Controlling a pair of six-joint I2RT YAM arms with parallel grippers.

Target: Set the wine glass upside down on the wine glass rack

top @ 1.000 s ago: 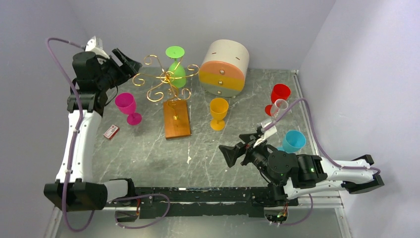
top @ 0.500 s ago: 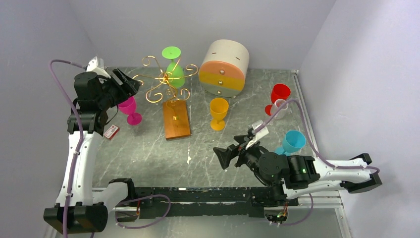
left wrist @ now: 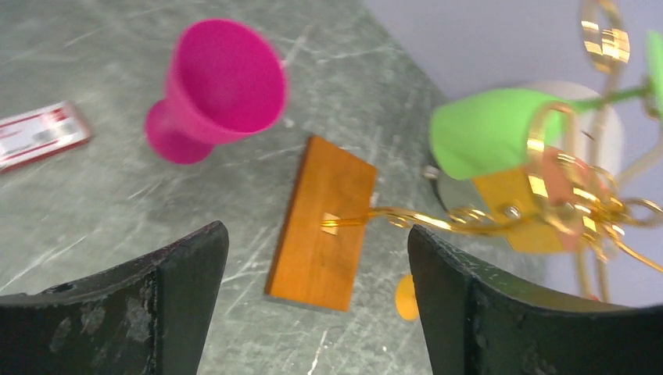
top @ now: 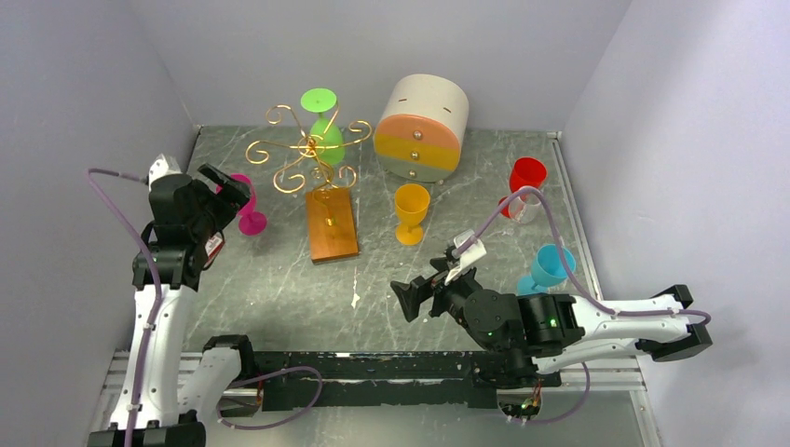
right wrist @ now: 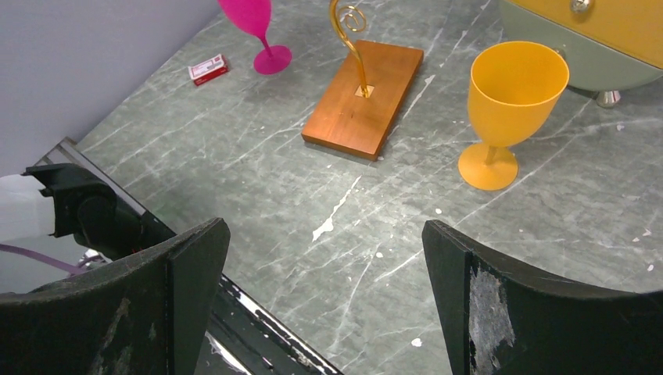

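Looks like the move to the pink glass after release; shows the green wine glass (top: 324,130) foot up and bowl down, tilted, caught among the scroll arms of the wine glass rack (top: 332,223) at the back of the table; finds the left gripper (top: 230,186) spread wide with nothing between its fingers, just over the pink glass (top: 244,212) and apart from the rack; finds the right gripper (top: 402,303) likewise spread and empty, high over bare table near the orange glass (top: 411,212).

Calls next, by this reading, for bringing the left gripper to the pink glass and grasping it without brushing the wire, and checking that the tilted glass hangs securely.

Against a second ago: puts the left gripper down and toward the near side, away from the scrolls it was beside; shifts the right gripper slightly leftward; leaves the green glass on the rack, leaning a little more.
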